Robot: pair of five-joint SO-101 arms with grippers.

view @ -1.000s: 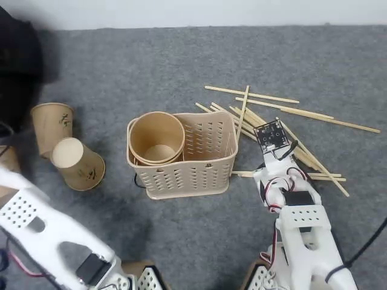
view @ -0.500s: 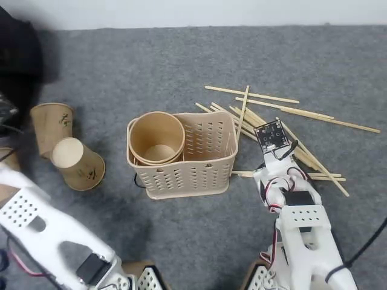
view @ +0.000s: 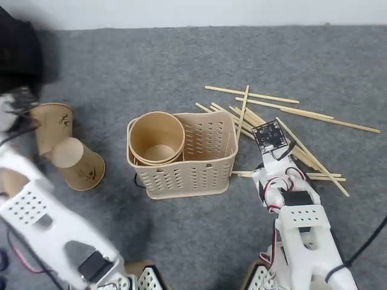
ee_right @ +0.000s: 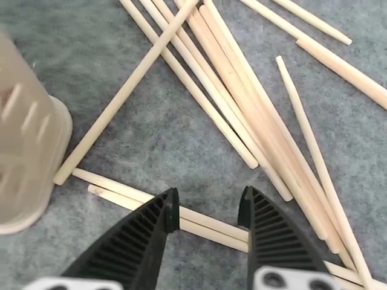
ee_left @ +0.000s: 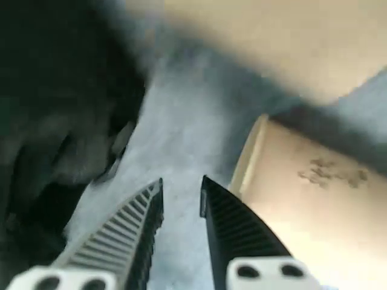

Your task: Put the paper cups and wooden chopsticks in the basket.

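Observation:
The beige basket (view: 205,172) stands mid-table with a paper cup (view: 157,138) nested in its left end. To its left, one paper cup (view: 53,124) stands upright and another (view: 78,164) lies on its side against it. Wooden chopsticks (view: 284,115) lie scattered right of the basket. My left gripper (ee_left: 181,184) is open just off the carpet, with a paper cup (ee_left: 302,193) close beside one finger and nothing between its fingers. My right gripper (ee_right: 208,202) is open over two chopsticks (ee_right: 199,223) lying by the basket's corner (ee_right: 24,151).
A black bag (view: 18,54) sits at the far left, seen dark beside the left gripper (ee_left: 54,109). Grey carpet covers the table. The left arm (view: 36,211) crosses the near left corner; the right arm (view: 302,229) stands at the near right.
My left arm has swung farther back toward the cup lying on its side at the far left. The right arm, the basket and the chopsticks have not moved.

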